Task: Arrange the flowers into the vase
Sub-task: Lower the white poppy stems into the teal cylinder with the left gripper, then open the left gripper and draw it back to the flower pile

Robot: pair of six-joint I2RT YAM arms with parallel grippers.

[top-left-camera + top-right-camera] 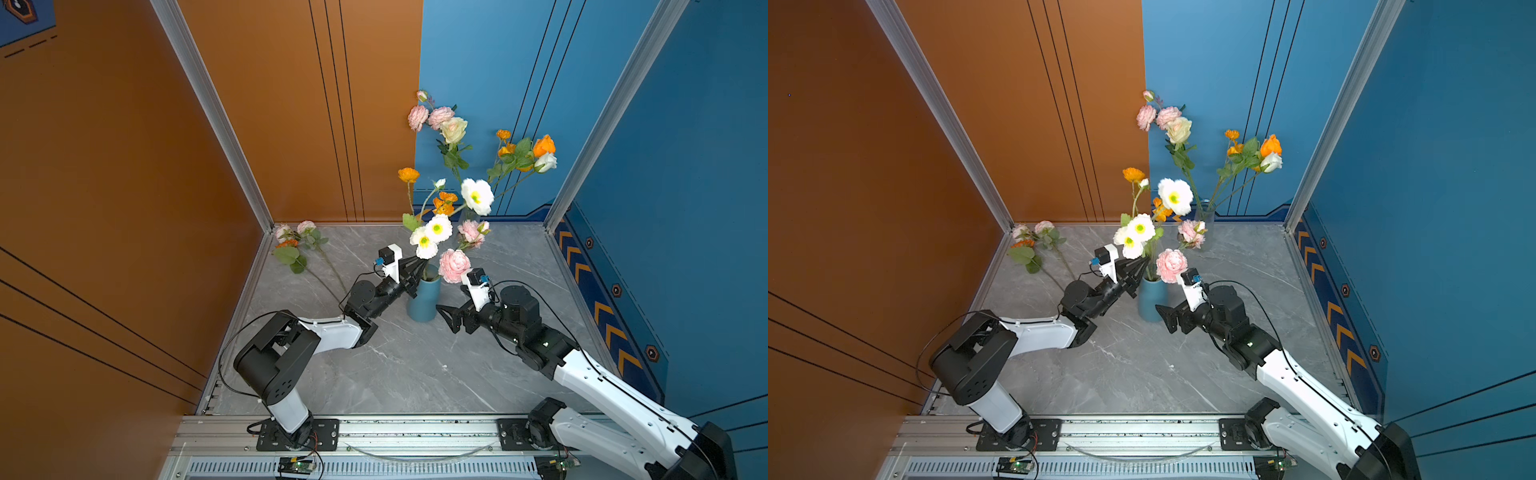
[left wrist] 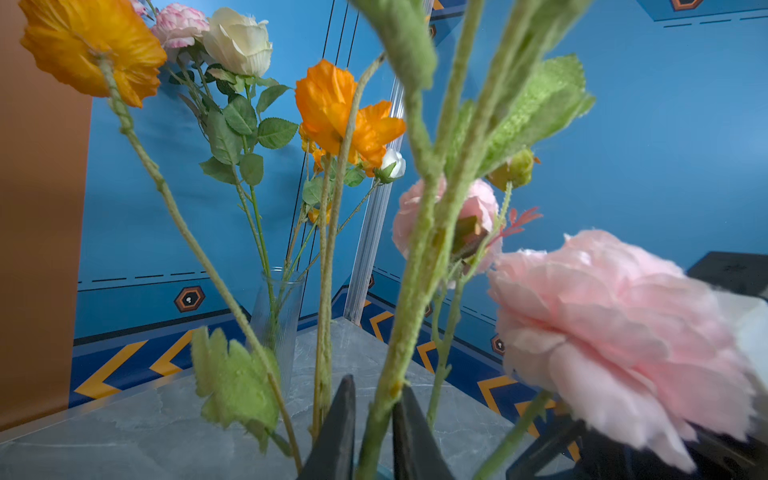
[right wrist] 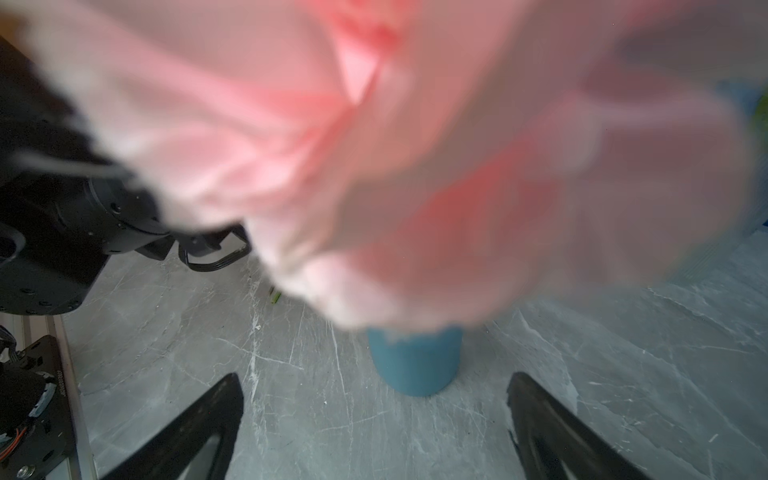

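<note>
near bench: the bench [image 1: 395,374] lies open at 6 o'clock between the two arms, down to the rail. That is the best room for backing out.
right gripper: the right gripper [image 1: 446,319] is spread wide and holds nothing. It sits high at 4 o'clock of the blue vase [image 1: 423,303], near the height of its mouth.
risk, vase: a push toward 10 o'clock would hit the blue vase, which looks top-heavy with tall stems and would likely tip.
pink bloom: the pink bloom [image 3: 374,145] droops over the right wrist camera and hides most of that view. The right arm is near blind, and lifting would shove the bloom and lever its stem.
left gripper: the left gripper [image 1: 417,262] is at the vase mouth, 10 o'clock side. Its jaws stand narrowly apart around a green stem [image 2: 403,332]; cannot tell if it grips.
risk, release: an unseated stem may flop. Pulling back toward 8 o'clock could snag neighbour stems and drag them out.
flowers: the flowers [image 1: 437,227] stand in the blue vase, fanning 12 to 2 o'clock.
loose spray: a loose spray [image 1: 299,245] lies on the bench in the 10 o'clock corner, its stem running under the left arm. An arm sweep could push it off-line.
glass vase: the glass vase [image 1: 469,216] stands at 1 o'clock by the back wall, holding roses. Its blooms overlap the others in both top views; contact unclear.
edges: walls close off 9, 12 and 3 o'clock, and the far side is tight.
</note>
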